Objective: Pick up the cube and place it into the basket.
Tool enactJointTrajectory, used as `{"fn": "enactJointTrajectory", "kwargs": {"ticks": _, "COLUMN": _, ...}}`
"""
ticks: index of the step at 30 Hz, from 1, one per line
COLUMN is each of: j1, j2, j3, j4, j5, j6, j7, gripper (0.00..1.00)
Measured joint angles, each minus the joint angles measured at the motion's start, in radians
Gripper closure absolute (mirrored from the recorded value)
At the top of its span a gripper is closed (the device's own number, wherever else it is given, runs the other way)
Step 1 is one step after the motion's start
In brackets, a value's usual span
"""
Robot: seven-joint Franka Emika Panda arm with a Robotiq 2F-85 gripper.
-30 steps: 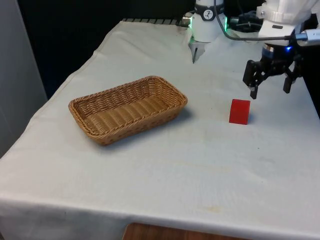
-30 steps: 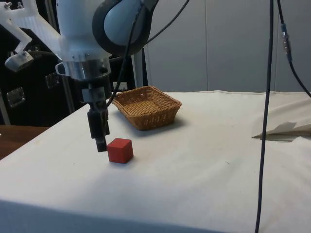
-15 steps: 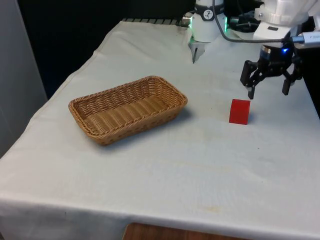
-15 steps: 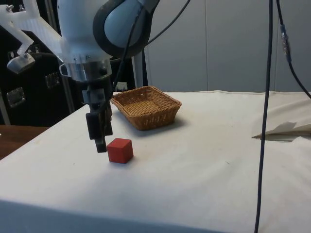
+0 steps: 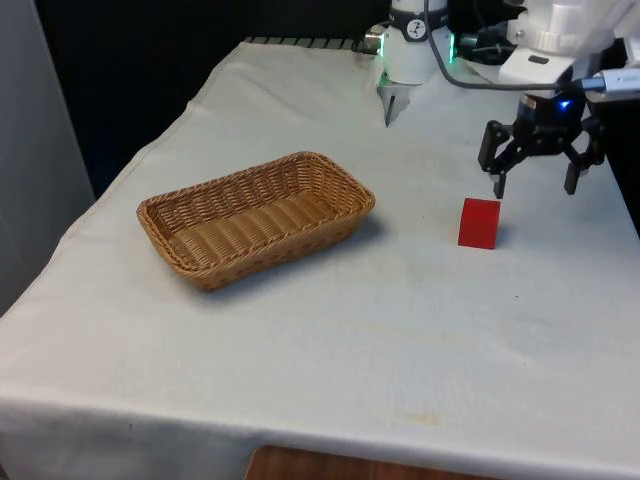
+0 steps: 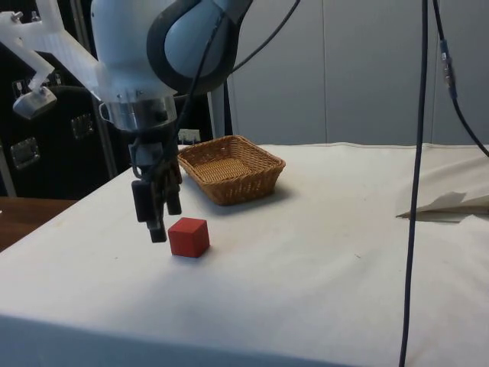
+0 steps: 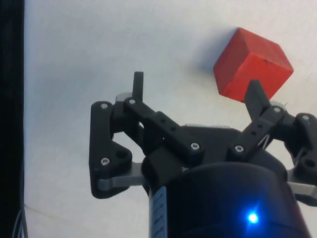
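Observation:
A red cube [image 5: 479, 222] rests on the white cloth at the front view's right, also seen in the side view [image 6: 189, 236] and the wrist view [image 7: 252, 65]. My black gripper [image 5: 534, 184] hovers open just above the cloth, behind the cube and a little to the front view's right, with nothing between its fingers. In the side view the gripper [image 6: 160, 223] hangs beside the cube without touching it. The wrist view has the gripper [image 7: 196, 89] wide open, one fingertip [image 7: 254, 92] overlapping the cube's edge. The woven wicker basket [image 5: 190, 264] lies empty at the front view's left.
The table's edge runs close by on the gripper's far side in the front view. A folded white cloth or paper [image 6: 451, 204] lies at the side view's far right. A black cable [image 6: 416, 183] hangs down in front of the side camera.
The gripper has turned a little about its wrist, staying open. Cube and basket have not moved.

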Motion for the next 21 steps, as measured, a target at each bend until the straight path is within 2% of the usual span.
{"fn": "enactJointTrajectory", "kwargs": {"ticks": 15, "j1": -0.001, "j2": 0.006, "j3": -0.003, "j4": 0.000, "j5": 0.000, "j6": 0.000, "j7": 0.110, "gripper": 0.00}}
{"fn": "enactJointTrajectory", "kwargs": {"ticks": 21, "j1": -0.002, "j2": 0.006, "j3": -0.008, "j4": 0.000, "j5": 0.000, "j6": 0.000, "j7": 0.125, "gripper": 0.00}}
